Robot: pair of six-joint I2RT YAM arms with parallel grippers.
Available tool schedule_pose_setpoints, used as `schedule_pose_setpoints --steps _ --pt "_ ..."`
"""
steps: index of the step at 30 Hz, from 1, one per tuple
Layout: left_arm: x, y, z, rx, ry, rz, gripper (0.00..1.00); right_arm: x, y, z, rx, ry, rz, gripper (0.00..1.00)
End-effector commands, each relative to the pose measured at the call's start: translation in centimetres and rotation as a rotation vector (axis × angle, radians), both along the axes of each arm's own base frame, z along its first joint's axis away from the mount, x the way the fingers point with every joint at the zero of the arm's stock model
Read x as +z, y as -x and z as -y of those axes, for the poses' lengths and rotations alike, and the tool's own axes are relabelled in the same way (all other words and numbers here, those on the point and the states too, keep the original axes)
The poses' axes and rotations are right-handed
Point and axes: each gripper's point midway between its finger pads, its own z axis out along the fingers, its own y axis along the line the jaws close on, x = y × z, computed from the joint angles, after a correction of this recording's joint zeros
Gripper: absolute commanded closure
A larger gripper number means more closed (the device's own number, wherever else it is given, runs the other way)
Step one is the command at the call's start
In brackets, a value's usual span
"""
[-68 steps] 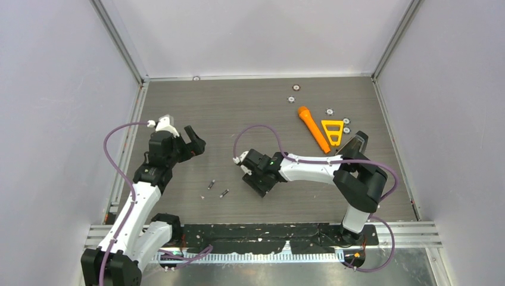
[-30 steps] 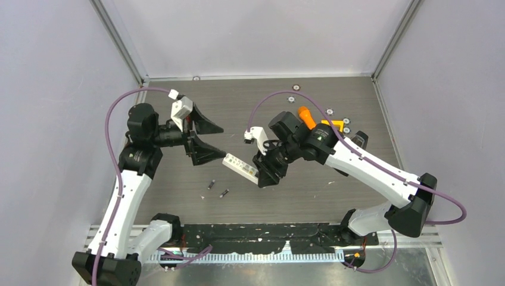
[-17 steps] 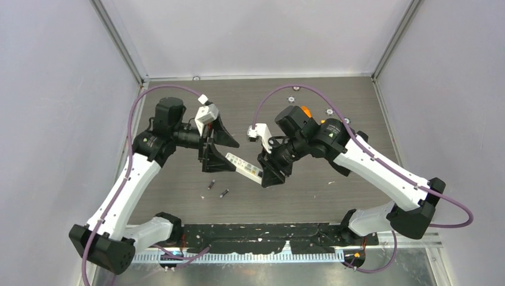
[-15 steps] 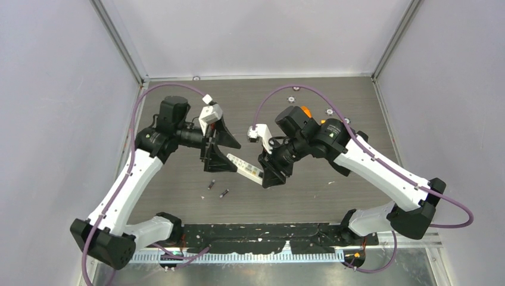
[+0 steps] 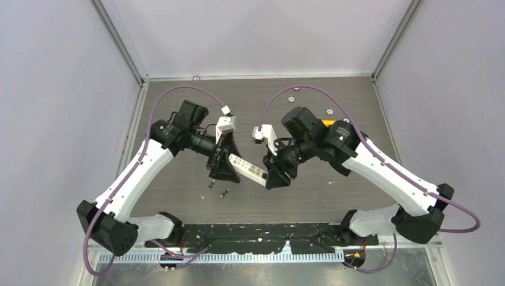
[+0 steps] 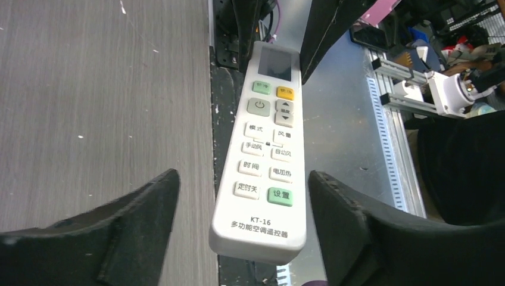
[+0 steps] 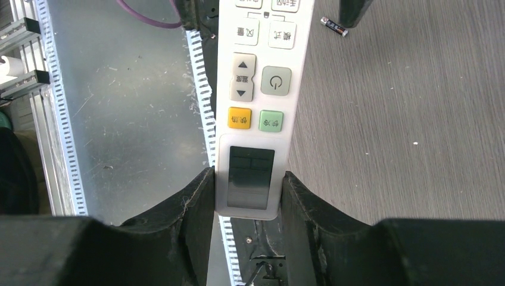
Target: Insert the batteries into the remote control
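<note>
The white remote control (image 5: 249,170) hangs in the air above the table, buttons up. My right gripper (image 5: 274,174) is shut on its screen end; in the right wrist view the fingers (image 7: 196,202) press both sides of the remote (image 7: 259,89) at the dark screen. My left gripper (image 5: 228,161) is open around the other end. In the left wrist view the remote (image 6: 265,149) lies between the fingers (image 6: 149,202) with a gap on each side. Two batteries (image 5: 211,185) (image 5: 224,192) lie on the table below; one shows in the right wrist view (image 7: 334,25).
Small silver discs (image 5: 293,89) lie at the back of the table. A yellow object (image 5: 326,123) peeks out behind the right arm. A black strip and metal rail (image 5: 268,238) run along the near edge. Grey walls enclose three sides.
My left gripper has moved right and closer, and its open fingers now straddle the remote's free end. My right gripper has kept hold of the remote and shifted slightly right.
</note>
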Motion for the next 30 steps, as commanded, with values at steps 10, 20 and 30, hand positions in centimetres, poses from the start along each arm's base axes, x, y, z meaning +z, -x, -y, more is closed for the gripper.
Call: schedule_pose_setpoints --steps 10,20,30 --pt "1.6 0.5 0.4 -0.012 0.034 0.031 0.32 2.1 0.6 0.2 0.019 -0.070 0.046 0.93" --pt "2.0 0.8 0.7 -0.025 0.059 0.019 0.86 2.1 0.6 0.1 0.013 -0.073 0.033 0.90" --pt "3.4 0.0 1.0 0.044 0.094 0.066 1.00 3.3 -1.3 -0.5 -0.096 -0.123 0.099 0.34"
